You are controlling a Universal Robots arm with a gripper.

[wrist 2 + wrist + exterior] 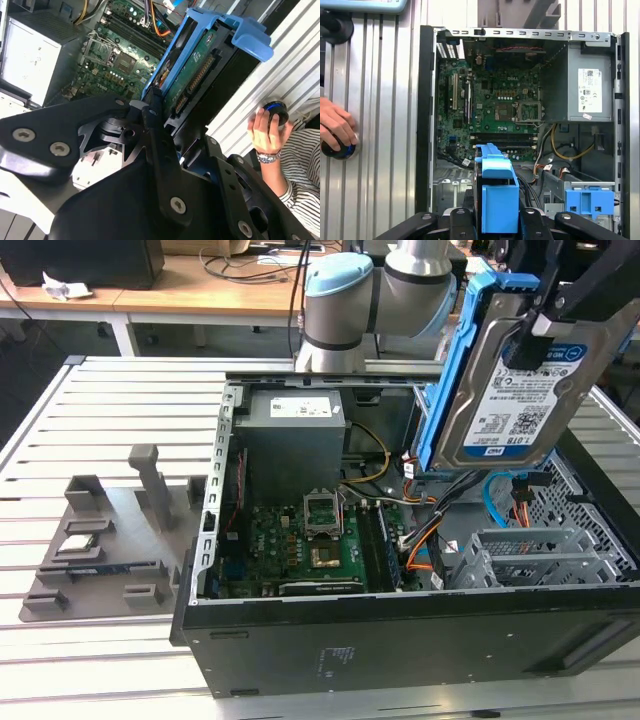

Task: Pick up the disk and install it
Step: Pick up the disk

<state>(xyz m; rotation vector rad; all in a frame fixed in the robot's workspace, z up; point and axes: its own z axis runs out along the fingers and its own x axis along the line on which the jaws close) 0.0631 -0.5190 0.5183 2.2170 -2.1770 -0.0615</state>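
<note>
Pick-up looks done and the carry is in hand: the jaws are clamped on the disk (515, 390), held tilted on edge above the open case (400, 645), apart from the bay (535, 552), to which it must be squared.

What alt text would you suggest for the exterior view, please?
The gripper holds the disk, label facing the camera, tilted above the open computer case at the exterior view's right. The case lies on a slatted metal table, its motherboard exposed.
</note>
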